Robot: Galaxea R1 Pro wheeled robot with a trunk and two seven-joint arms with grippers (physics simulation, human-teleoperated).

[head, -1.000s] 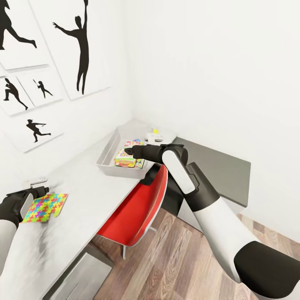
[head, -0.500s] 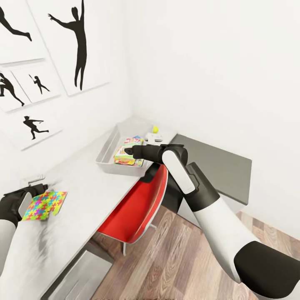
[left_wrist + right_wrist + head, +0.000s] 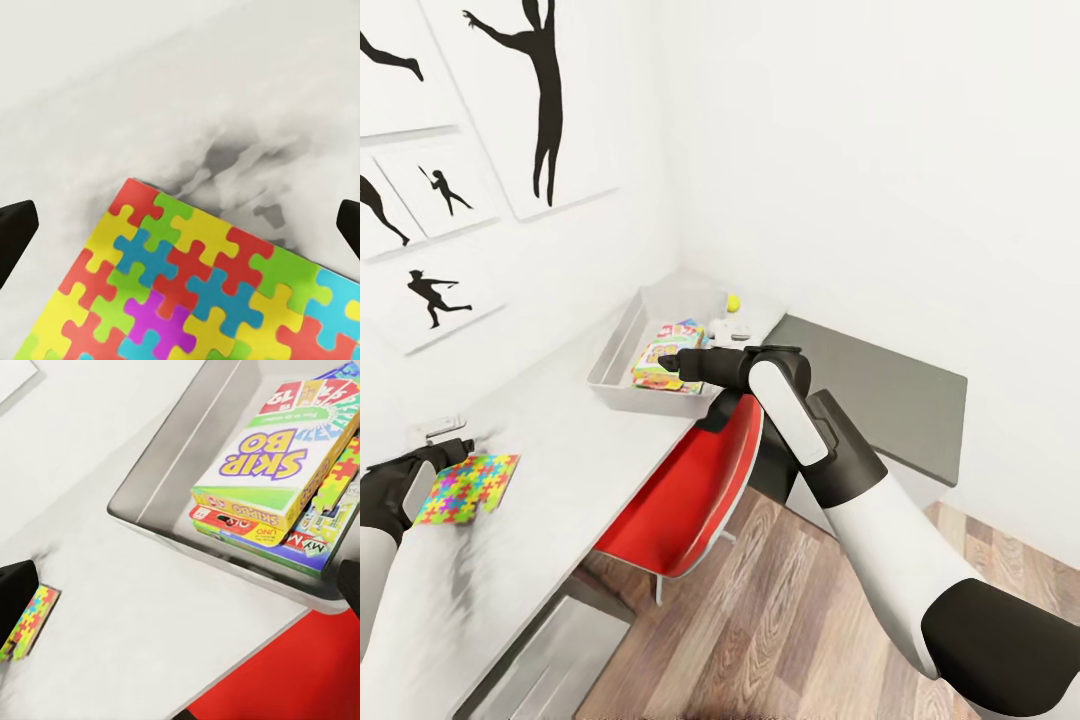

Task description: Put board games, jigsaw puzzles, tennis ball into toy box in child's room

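Head view: the shallow light-grey rectangular toy box [image 3: 622, 358] sits at the far end of the long white-topped table [image 3: 560, 460], close to the room corner, and holds a stack of flat board game boxes with colourful printed covers [image 3: 668, 365]. In the right wrist view the stack reads, top to bottom, a yellow-green "SKIP-BO" box [image 3: 279, 465], a red "UNO" box [image 3: 234, 521] and a blue-edged box [image 3: 300, 547]; one jigsaw-patterned square [image 3: 335, 480] lies in the bin beside and partly under the stack. A yellow-green tennis ball [image 3: 733, 302] rests on the table just beyond the toy box. The second jigsaw puzzle, a thin flat square of bright interlocking pieces [image 3: 468, 486], sits at the near end of the table, well apart from the toy box, at the left gripper [image 3: 435, 470]. In the left wrist view the left gripper's black fingertips [image 3: 16, 232] stand wide apart at either side of the puzzle [image 3: 195, 277]; whether they grip it cannot be told. The right gripper [image 3: 678, 365] hovers over the toy box's near rim, with its jaws spread wide and empty in the right wrist view. Bare white tabletop lies between puzzle and bin. A red moulded chair [image 3: 695, 490] is tucked under the table edge, a low dark-grey-topped cabinet [image 3: 880, 400] adjoins the table's far end, and wood-plank floor [image 3: 780, 620] lies below.
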